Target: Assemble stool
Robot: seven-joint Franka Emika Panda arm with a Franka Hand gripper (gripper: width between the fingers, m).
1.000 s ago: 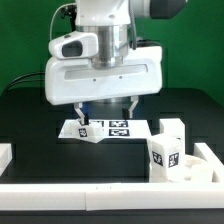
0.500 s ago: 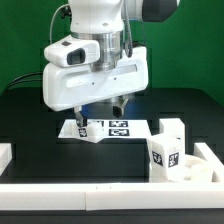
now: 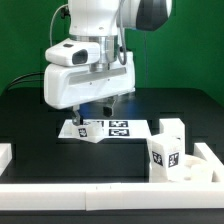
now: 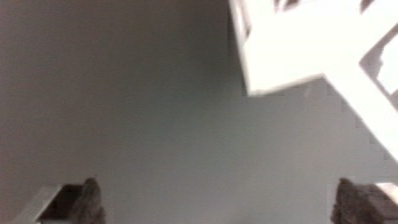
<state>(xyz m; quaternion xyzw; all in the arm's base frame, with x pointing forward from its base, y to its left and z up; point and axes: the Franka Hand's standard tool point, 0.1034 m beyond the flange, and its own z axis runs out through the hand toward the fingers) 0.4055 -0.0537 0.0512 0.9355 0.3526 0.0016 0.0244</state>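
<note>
Black tabletop (image 3: 30, 125) and green backdrop fill my exterior feed. I see my gripper (image 3: 97, 108) hanging above the marker board (image 3: 128, 128), fingers (image 4: 71, 203) spread wide with nothing between them. A small tagged stool part (image 3: 90, 129) stands just below it. Two more sit well off to the exterior view's right: front block (image 3: 164, 156) and rear block (image 3: 173, 130), by the white rail (image 3: 110, 188).

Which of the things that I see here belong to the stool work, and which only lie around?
For the job:
- front leg, upright, tag showing
- rear leg, just behind it
- claw, open and empty, above the marker board

Lying about:
- marker board
- white rails at the table's edge
- table
</note>
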